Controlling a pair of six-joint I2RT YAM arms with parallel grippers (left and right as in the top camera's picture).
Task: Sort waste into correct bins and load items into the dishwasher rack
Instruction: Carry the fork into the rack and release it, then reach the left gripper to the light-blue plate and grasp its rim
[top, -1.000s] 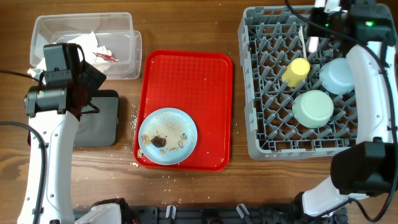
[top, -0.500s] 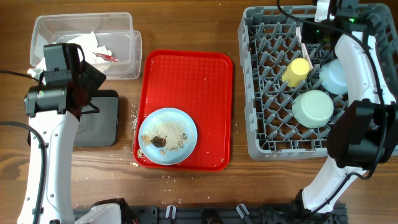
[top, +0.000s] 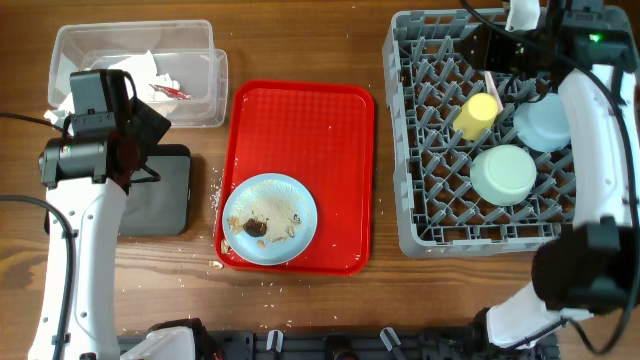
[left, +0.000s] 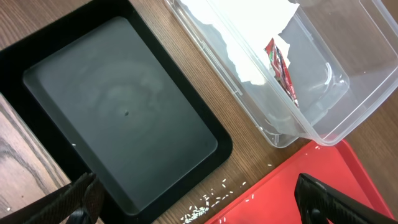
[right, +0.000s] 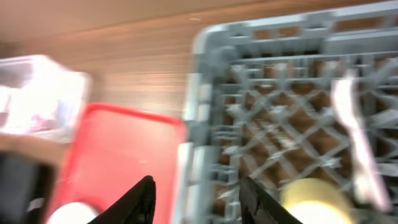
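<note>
The grey dishwasher rack holds the yellow cup, mint-green bowl, light blue saucer and white spoon. The larger light blue plate, with brown lumps and rice crumbs on it, lies on the red tray. The napkin and red wrapper lie in the clear tub. The black tray is empty. My left gripper is open near the black tray's corner. My right gripper is open and empty over the rack's far left part; that view is blurred.
Rice crumbs lie on the wood between the black tray and the red tray, and more lie by the red tray's front left corner. The rack's wall stands right under my right gripper.
My right gripper has swung left from the middle of the rack's far side to over its far left part. The left arm and all the objects but the white spoon have stayed put.
</note>
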